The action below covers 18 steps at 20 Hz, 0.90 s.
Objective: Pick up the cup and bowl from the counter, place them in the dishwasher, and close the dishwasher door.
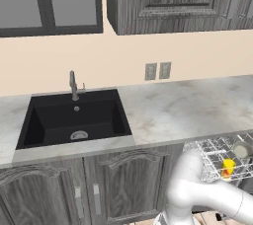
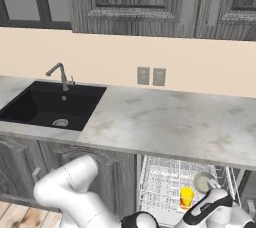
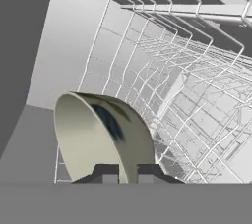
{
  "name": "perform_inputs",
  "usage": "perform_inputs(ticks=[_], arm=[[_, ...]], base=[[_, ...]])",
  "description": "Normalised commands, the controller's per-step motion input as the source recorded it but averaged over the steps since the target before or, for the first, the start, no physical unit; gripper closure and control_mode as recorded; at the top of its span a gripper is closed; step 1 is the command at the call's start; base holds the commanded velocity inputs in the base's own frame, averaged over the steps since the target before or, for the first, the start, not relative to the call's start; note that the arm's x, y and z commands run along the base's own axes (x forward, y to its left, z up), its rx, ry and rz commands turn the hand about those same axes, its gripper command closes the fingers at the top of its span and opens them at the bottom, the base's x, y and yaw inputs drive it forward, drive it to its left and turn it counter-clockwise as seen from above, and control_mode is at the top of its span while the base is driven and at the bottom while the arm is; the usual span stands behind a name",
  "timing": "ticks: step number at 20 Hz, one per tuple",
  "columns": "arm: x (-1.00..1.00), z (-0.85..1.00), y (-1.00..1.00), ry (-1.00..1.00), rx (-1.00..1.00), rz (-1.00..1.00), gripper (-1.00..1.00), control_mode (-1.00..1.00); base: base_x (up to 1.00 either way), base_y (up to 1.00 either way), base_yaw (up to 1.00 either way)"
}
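Observation:
The grey-olive bowl stands on edge in the white wire rack of the dishwasher, and my gripper is shut on its rim. From the base views, the bowl lies at the right of the pulled-out rack. The yellow cup stands in the rack just left of it. The marbled counter runs above. The dishwasher door is hidden behind my arm.
A black sink with a faucet is set in the counter to the left. Dark wood-grain cabinet doors stand left of the dishwasher and more hang above. Two wall outlets sit on the backsplash.

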Motion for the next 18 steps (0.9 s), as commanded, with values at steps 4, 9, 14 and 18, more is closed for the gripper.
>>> perform_inputs(ticks=[4,9,14,18], arm=[[0.13,-0.63,-0.32,0.01,0.0,0.08,1.0,-1.0],[0.07,-0.65,-0.23,0.01,0.0,0.09,-1.0,-1.0],[0.0,-0.3,-0.31,0.0,0.0,0.07,-1.0,-1.0],[-0.11,0.0,-0.28,-0.01,0.0,0.04,-1.0,-1.0]], base=[[0.0,0.0,0.0],[0.0,0.0,0.0],[0.0,0.0,0.0],[0.0,0.0,0.0]])
